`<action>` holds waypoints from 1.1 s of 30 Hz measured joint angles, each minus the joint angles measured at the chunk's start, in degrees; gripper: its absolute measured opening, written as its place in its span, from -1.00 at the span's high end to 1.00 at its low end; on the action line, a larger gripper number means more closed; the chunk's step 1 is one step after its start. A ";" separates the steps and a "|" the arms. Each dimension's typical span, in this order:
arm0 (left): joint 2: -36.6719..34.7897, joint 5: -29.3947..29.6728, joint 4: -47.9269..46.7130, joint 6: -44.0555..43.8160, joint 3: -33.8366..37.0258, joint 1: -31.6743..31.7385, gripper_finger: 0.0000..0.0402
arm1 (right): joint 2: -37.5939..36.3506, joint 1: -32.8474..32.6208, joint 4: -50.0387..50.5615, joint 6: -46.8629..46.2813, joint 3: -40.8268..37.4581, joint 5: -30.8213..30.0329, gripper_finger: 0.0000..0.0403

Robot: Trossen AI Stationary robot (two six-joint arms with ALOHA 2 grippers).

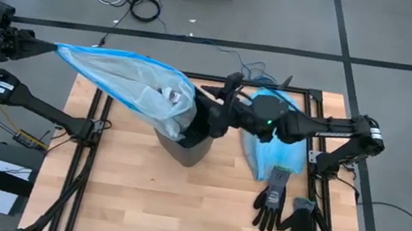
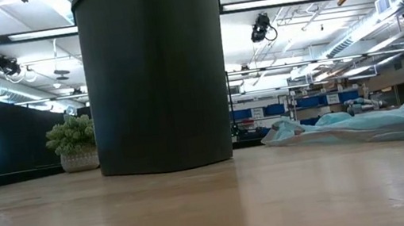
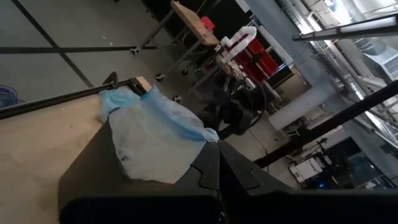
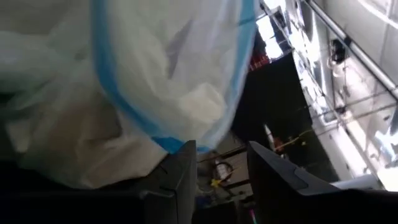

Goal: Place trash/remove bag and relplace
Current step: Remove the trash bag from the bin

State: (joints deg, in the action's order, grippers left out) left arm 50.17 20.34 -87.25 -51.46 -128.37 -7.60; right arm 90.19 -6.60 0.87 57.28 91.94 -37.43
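The grey-white translucent bag (image 1: 125,78) with a blue rim stretches from the black bin (image 1: 184,147) out past the table's far left corner. My left gripper (image 1: 49,47) is shut on its end. White crumpled trash (image 1: 168,93) shows through the bag near the bin. The bag's lower part sits inside the bin. My right gripper (image 1: 221,101) is open at the bin's far right rim, close beside the bag (image 4: 174,74). The low view shows the bin (image 2: 156,72) standing upright on the table. My left gripper pinches the bag's gathered end (image 3: 208,138) between its two shut fingers, which lie level and point toward the table's right. The bag runs taut from the fingers down to the bin. My right gripper stands against the bag; I cannot tell whether its fingers touch it.
A light-blue plastic bag (image 1: 270,155) lies crumpled on the table right of the bin; it also shows in the low view (image 2: 349,127). Two black gloves (image 1: 271,200) (image 1: 300,230) lie at the near right. Bare wood lies at the near left.
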 joint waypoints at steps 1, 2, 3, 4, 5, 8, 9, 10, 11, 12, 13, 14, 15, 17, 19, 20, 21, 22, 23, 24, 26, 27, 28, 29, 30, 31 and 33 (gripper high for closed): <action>-0.02 0.00 -0.04 0.01 0.02 0.00 0.99 | -0.07 0.21 0.10 -0.64 -0.01 0.73 0.37; -0.02 0.00 -0.09 0.02 0.02 0.00 0.99 | -0.07 0.45 0.69 -1.21 -0.07 1.24 0.37; 0.00 0.00 -0.18 0.03 0.02 0.00 0.99 | -0.07 0.67 1.40 -1.83 -0.07 1.88 0.37; 0.00 0.01 -0.16 0.06 0.02 -0.01 0.99 | -0.17 0.92 2.92 -2.63 -0.07 2.58 0.37; 0.02 0.13 -0.17 0.21 0.04 0.00 0.99 | -0.24 1.16 4.84 -3.45 -0.05 3.53 0.37; 0.02 1.01 -0.16 0.87 0.04 0.00 0.99 | -0.15 1.78 8.35 -5.65 -0.33 6.32 0.37; 0.02 1.03 -0.15 0.86 0.03 0.00 0.99 | -0.09 1.91 8.26 -6.07 -0.48 7.15 0.37; 0.02 1.05 -0.12 0.82 0.02 0.00 0.99 | 0.02 2.06 7.87 -6.26 -0.60 7.58 0.37; 0.01 1.06 -0.14 0.64 0.04 0.00 0.99 | 0.18 2.26 6.61 -6.30 -0.61 7.89 0.37; 0.02 1.08 -0.12 0.47 0.04 0.00 0.99 | 0.33 2.46 5.67 -6.26 -0.63 8.20 0.37; 0.02 1.09 -0.15 0.46 0.04 0.00 0.98 | 0.55 2.72 5.31 -6.24 -0.70 8.73 0.37; 0.02 1.09 -0.14 0.44 0.04 0.00 0.98 | 0.92 2.92 3.95 -6.27 -0.70 9.61 0.37; 0.02 1.09 -0.11 0.44 0.04 0.00 0.98 | 1.29 3.01 2.91 -6.30 -0.70 10.39 0.37; 0.02 1.09 -0.12 0.44 0.04 0.00 0.99 | 1.59 3.05 2.48 -6.03 -0.77 10.72 0.37; 0.02 1.10 -0.12 0.42 0.04 0.00 0.98 | 1.59 3.05 2.32 -6.09 -0.79 10.68 0.37; 0.02 1.11 -0.12 0.42 0.04 0.00 0.98 | 1.59 3.10 2.15 -6.40 -0.79 10.66 0.38; 0.02 1.23 -0.10 0.43 0.04 0.00 0.98 | 1.59 3.28 2.18 -6.59 -0.79 10.68 0.39; 0.02 1.51 -0.12 0.42 0.04 0.00 0.98 | 1.59 3.38 2.20 -6.65 -0.79 10.68 0.40; 0.02 1.95 -0.10 0.42 0.04 0.00 0.98 | 1.59 3.55 2.30 -6.64 -0.79 10.67 0.41; 0.02 2.38 -0.10 0.43 0.04 0.00 0.98 | 1.59 3.75 2.29 -6.63 -0.79 10.67 0.43; 0.02 2.49 -0.10 0.42 0.04 0.00 0.98 | 1.59 4.33 2.48 -6.48 -0.78 10.67 0.45; 0.02 2.49 -0.10 0.42 0.04 -0.01 0.98 | 1.59 4.71 2.87 -6.43 -0.77 10.82 0.46; 0.02 2.49 -0.10 0.42 0.04 0.00 0.98 | 1.59 5.20 3.18 -6.55 -0.79 11.28 0.48; 0.02 2.49 -0.10 0.42 0.04 0.00 0.98 | 1.59 5.64 3.26 -6.93 -0.79 11.61 0.50; 0.02 2.49 -0.10 0.42 0.04 0.00 0.98 | 1.59 6.00 3.20 -7.46 -0.79 11.75 0.52; 0.02 2.49 -0.10 0.42 0.04 0.00 0.98 | 1.59 6.33 3.07 -8.07 -0.79 11.87 0.54; 0.02 2.49 -0.10 0.42 0.04 0.00 0.98 | 1.59 6.80 2.96 -8.85 -0.79 12.12 0.60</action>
State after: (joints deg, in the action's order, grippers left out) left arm 50.19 22.83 -87.35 -51.05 -128.33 -7.60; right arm 91.79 0.20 3.84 48.43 91.15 -25.31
